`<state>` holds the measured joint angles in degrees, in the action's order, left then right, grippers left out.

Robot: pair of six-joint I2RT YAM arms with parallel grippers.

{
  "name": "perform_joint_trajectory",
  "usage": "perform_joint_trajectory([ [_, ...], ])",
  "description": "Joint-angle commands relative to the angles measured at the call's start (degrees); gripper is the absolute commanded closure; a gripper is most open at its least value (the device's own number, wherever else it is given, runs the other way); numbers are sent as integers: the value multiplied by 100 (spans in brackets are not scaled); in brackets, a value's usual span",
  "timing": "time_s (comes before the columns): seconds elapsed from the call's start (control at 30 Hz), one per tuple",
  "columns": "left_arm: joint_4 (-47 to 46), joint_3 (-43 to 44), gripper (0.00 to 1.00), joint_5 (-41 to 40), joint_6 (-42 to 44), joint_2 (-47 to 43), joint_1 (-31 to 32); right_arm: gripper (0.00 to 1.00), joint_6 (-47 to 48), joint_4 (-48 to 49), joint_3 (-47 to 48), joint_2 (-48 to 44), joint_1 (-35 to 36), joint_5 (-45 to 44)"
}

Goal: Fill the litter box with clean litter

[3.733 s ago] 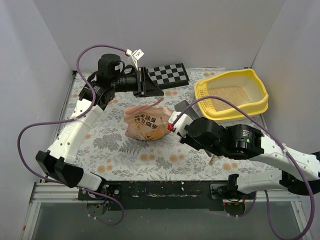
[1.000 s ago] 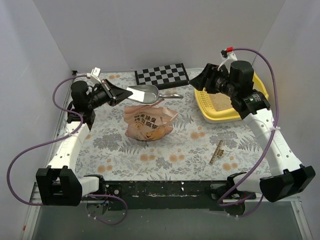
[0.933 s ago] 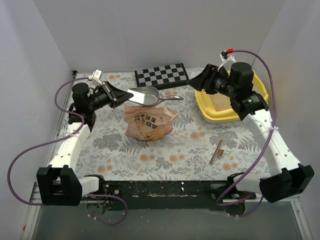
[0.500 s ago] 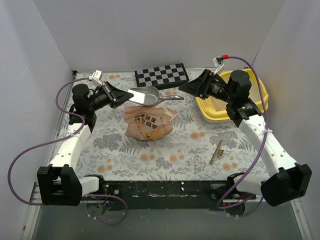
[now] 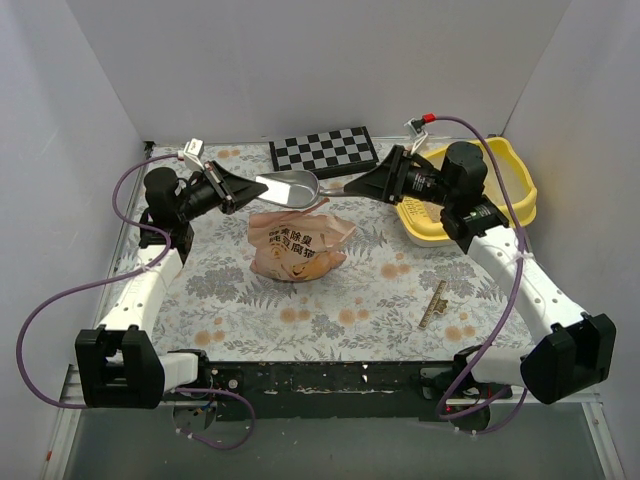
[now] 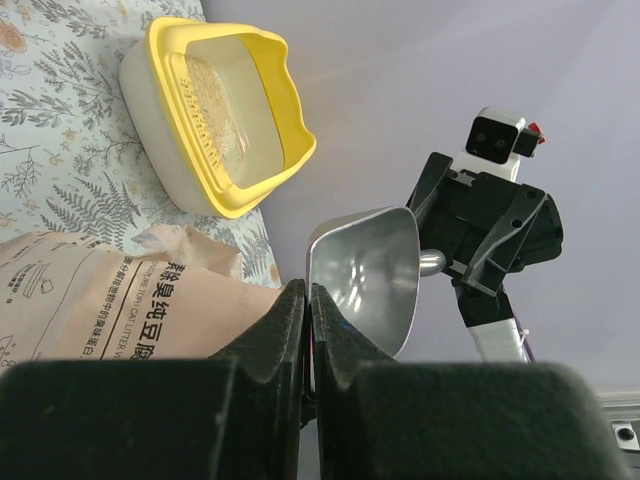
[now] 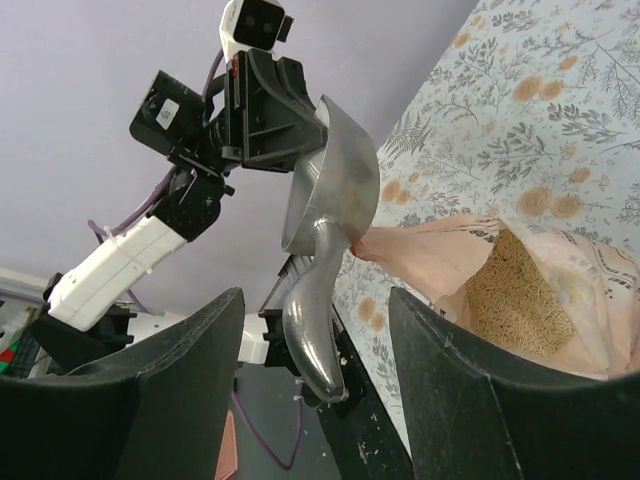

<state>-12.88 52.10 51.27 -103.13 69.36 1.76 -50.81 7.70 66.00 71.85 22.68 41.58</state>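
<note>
- Left arm (image 5: 145, 280): rises from the near-left base and levels out over the far left of the tabletop (image 5: 230, 300), wrist pointing right. The jaws are pressed together on the rim of the scoop (image 5: 288, 187), holding it in the air above the bag (image 5: 297, 245).
- Right arm (image 5: 520, 275): rises from the near-right base and crosses in front of the litter box (image 5: 525, 185), wrist pointing left. The jaws stand apart on either side of the scoop's handle. I cannot tell whether they touch it.
- Litter box: yellow, at the far right of the tabletop, partly hidden by the right arm. A thin layer of litter (image 6: 205, 80) covers its floor.
- Bag: peach, at mid-tabletop, lying with its mouth open. The right wrist view shows tan granules inside.
- Checkerboard (image 5: 322, 150): flat against the back edge, behind the scoop.
- Scoop: silver, with its bowl toward the left arm and its handle toward the right. The bowl shows bare metal.
- Thin strip (image 5: 433, 304): lies at near right, well apart from the rest.
</note>
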Motion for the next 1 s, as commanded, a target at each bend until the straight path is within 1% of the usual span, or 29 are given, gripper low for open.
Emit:
perform_joint_trajectory([
  [0.0, -337, 90, 100, 68, -128, 33, -27, 34, -26, 126, 247, 74, 88, 262],
  [0.13, -513, 38, 100, 103, -260, 69, -27, 36, -87, 126, 308, 171, 149, 324],
  [0.3, -540, 20, 100, 103, -251, 86, -35, 43, -131, 161, 387, 311, 211, 403],
  [0.6, -584, -15, 100, 156, -243, 113, -27, 46, -184, 275, 510, 382, 272, 421],
  [0.7, -610, -41, 100, 182, -243, 113, -27, 51, -210, 302, 537, 426, 281, 447],
  [0.93, -636, -68, 100, 208, -243, 148, -35, 59, -219, 293, 642, 522, 360, 491],
  [0.97, -636, -68, 100, 208, -234, 148, -27, 61, -219, 293, 651, 531, 369, 491],
])
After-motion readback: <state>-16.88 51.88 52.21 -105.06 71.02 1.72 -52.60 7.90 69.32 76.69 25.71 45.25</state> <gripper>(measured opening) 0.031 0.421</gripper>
